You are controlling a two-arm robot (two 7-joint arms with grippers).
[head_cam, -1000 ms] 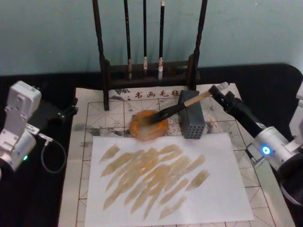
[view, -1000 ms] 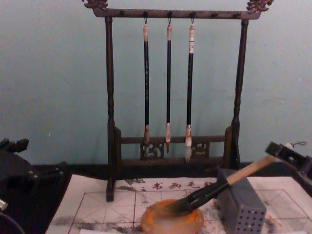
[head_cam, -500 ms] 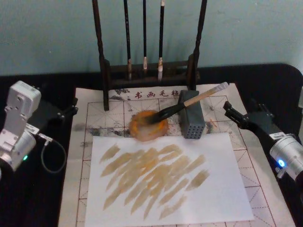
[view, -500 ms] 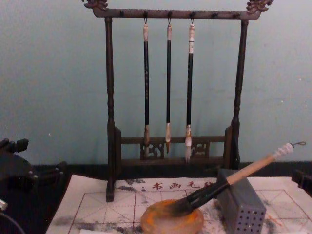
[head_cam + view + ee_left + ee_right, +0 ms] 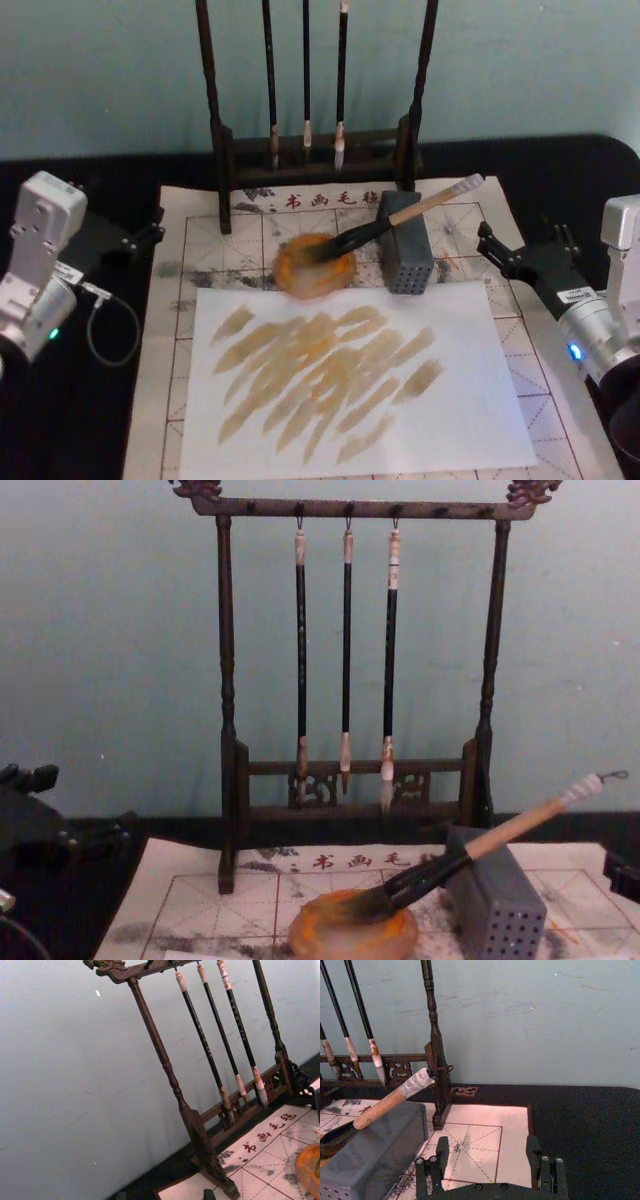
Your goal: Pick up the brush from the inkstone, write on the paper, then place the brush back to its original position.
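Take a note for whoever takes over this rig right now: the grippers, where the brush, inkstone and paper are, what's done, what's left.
Right gripper: jaws open, empty, beside the right edge of the gridded paper, clear of the brush.
Left gripper: parked left of the paper.
Brush: bristles in the inkstone, handle leaning on the grey box.
White sheet on the gridded paper carries tan strokes.
Done, apparently: writing, brush returned.
Left: probably only parking the right arm.
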